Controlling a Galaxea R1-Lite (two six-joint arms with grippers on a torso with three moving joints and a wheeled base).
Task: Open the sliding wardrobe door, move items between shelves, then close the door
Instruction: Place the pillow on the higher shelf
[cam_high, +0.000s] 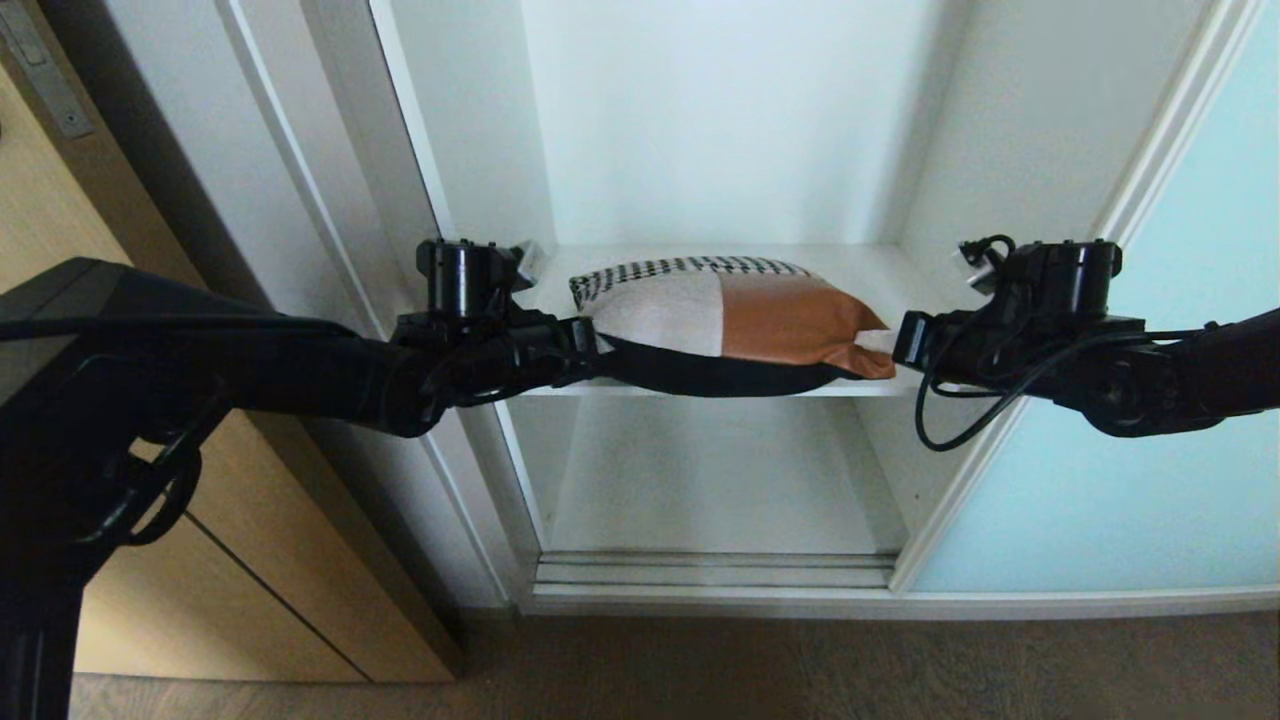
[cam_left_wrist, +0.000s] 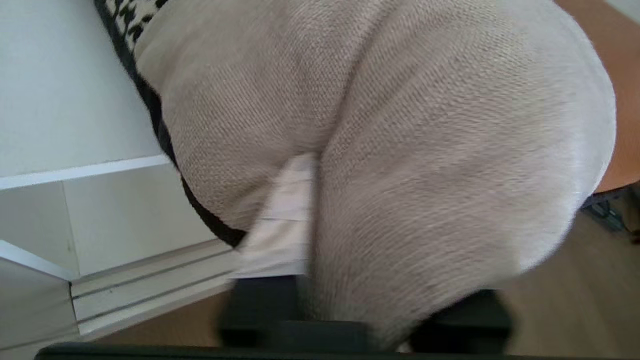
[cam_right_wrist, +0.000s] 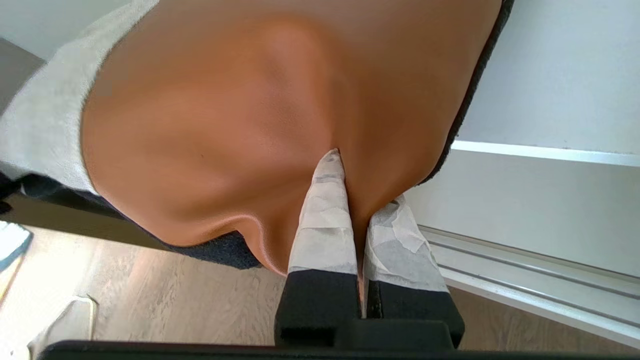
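Observation:
The patchwork cushion (cam_high: 730, 320) lies on the white shelf (cam_high: 880, 270) inside the wardrobe, its front bulging over the shelf's edge. The sliding wardrobe door (cam_high: 1150, 450), of frosted pale-blue glass, stands pushed to the right. My left gripper (cam_high: 588, 352) is at the cushion's left end. In the left wrist view its jaws stand apart, with cream fabric (cam_left_wrist: 425, 150) bulging between them; one taped finger (cam_left_wrist: 285, 215) shows and the other is hidden. My right gripper (cam_right_wrist: 362, 177) is shut on a pinch of the rust-brown leather (cam_right_wrist: 225, 110) at the cushion's right end (cam_high: 880, 345).
A tan wood door (cam_high: 250, 560) stands left of the wardrobe's white side wall (cam_high: 330, 200). Below the shelf is a lower compartment (cam_high: 720, 490), with the door tracks (cam_high: 715, 572) along its front. Brown floor (cam_high: 700, 670) lies before the wardrobe.

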